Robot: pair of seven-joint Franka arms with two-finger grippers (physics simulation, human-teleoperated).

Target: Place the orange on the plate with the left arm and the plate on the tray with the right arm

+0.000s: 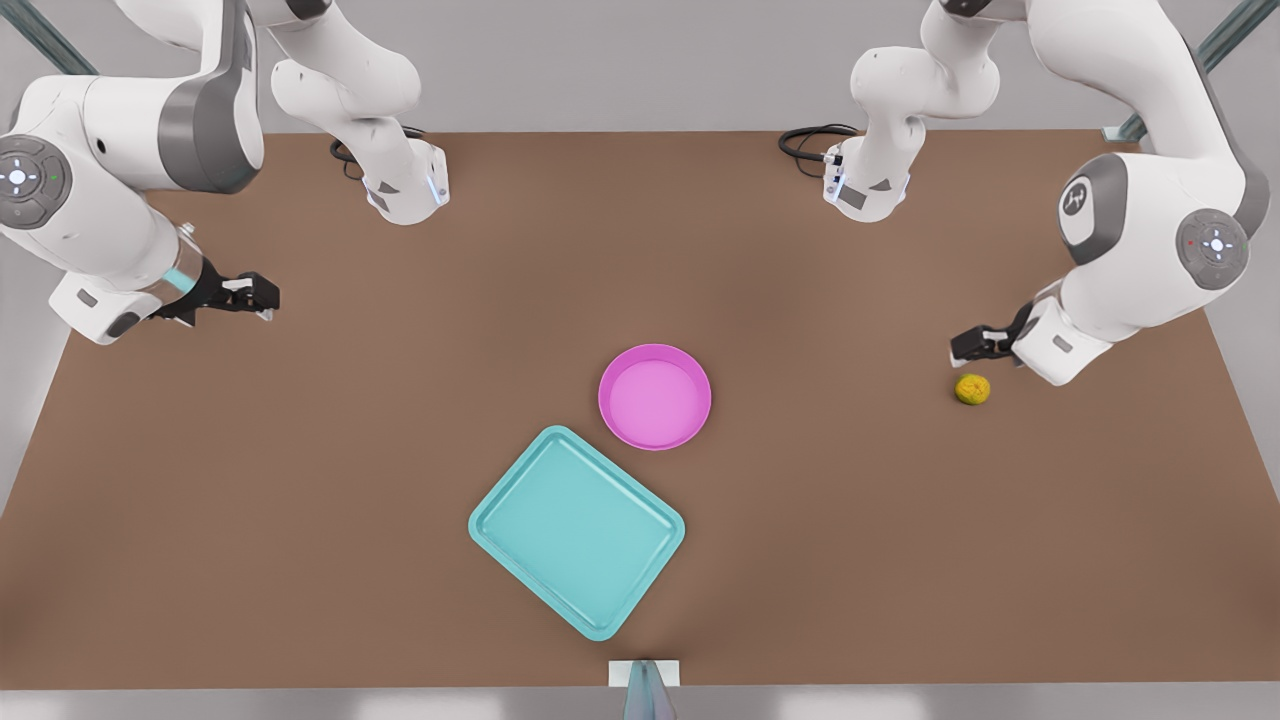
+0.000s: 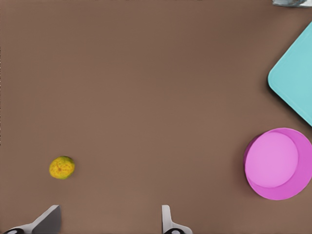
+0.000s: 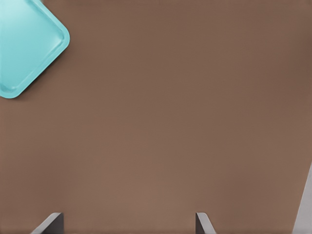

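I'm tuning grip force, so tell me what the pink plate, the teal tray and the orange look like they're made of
The plate: probably smooth moulded plastic, uniform magenta with a soft sheen. The tray: likely the same, even turquoise, rounded corners, low rim. The orange: dull, bumpy yellow-orange peel, mottled with darker patches; real or replica, the render cannot settle.

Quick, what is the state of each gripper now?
Left gripper: open, holding nothing, above the small yellow-orange ball.
Right gripper: open, holding nothing.

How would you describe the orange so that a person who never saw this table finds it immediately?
Start at the brown table, then go to the front view's right side, just below the left gripper. The orange lies there alone, apart from the pink plate and teal tray: a small, bumpy, yellow-orange ball.
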